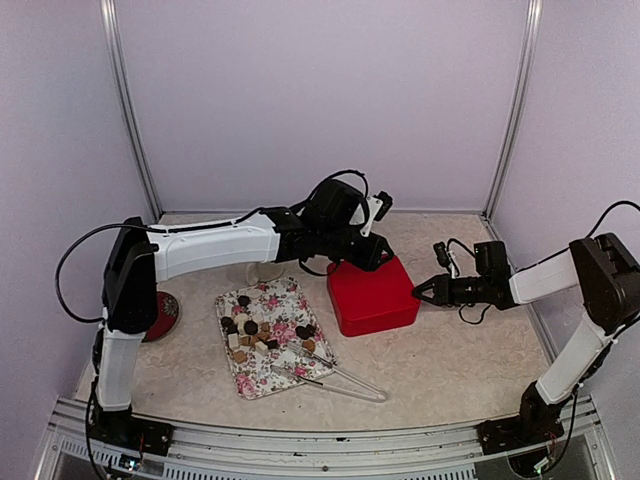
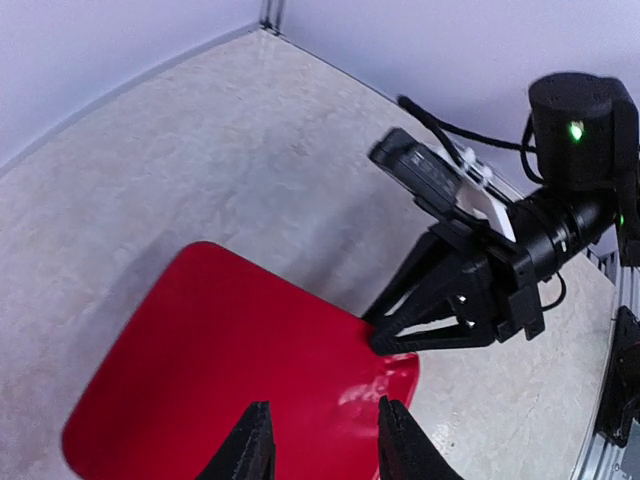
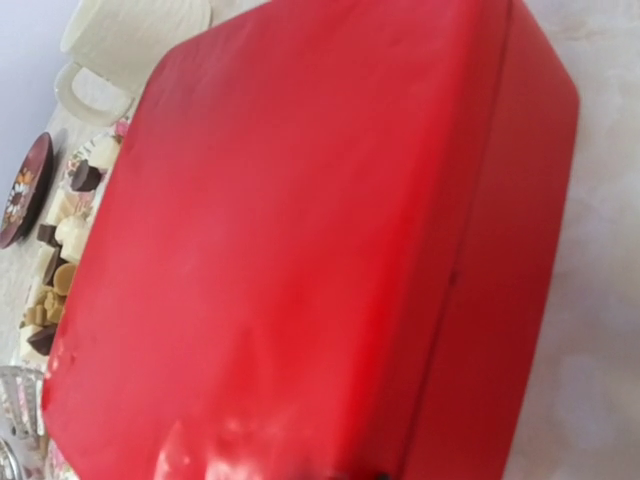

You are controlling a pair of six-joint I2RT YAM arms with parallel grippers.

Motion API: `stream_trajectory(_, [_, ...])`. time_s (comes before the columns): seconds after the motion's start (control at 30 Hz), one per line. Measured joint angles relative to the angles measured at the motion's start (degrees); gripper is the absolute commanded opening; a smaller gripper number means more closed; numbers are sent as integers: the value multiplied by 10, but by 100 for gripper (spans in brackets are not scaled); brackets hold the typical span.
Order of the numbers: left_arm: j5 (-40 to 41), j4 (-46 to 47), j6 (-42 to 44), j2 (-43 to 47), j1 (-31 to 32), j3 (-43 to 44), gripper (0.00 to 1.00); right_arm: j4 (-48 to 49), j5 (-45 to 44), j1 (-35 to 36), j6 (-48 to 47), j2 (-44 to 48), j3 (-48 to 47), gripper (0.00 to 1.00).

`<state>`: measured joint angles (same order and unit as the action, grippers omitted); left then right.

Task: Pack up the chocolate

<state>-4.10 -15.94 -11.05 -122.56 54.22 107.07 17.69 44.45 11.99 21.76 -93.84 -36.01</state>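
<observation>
Pale lilac walls close round a beige speckled tabletop (image 1: 470, 370). At its middle sits a closed red box (image 1: 372, 295), its lid plain and glossy. The left gripper (image 2: 322, 445) hangs over the lid near a corner, its two black fingers spread apart with only red lid showing in the gap. The right gripper (image 1: 418, 291) reaches in from the right, its fingertips converging at the box's right edge; whether they pinch that edge or merely meet there I cannot tell. A green light (image 2: 575, 130) glows on that arm's wrist. The chocolate (image 1: 250, 328), dark, tan and cream pieces, lies heaped on a rose-printed tray (image 1: 250, 387) just left of the box. Clear tongs (image 1: 335, 380) rest across the tray's near corner. A cream mug (image 3: 130, 40) stands beyond the tray, and a dark red saucer (image 1: 165, 315) sits by the left arm, its markings too small to read
</observation>
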Motion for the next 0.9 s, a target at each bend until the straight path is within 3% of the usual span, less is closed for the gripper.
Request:
stream_trajectory(0.33, [-49, -36, 22, -159, 37, 89, 27, 8, -7, 2, 3, 9, 13, 15])
stream_trajectory(0.67, [-61, -21, 18, -121, -5, 22, 29, 5, -25, 14, 4, 12, 17, 11])
stream_trajectory(0.77, [-64, -14, 19, -113, -24, 7, 33, 16, -42, 21, 9, 22, 28, 18])
stream_trajectory(0.9, [-64, -11, 22, -107, -37, -1, 48, 21, -47, 43, 21, 40, 49, 32])
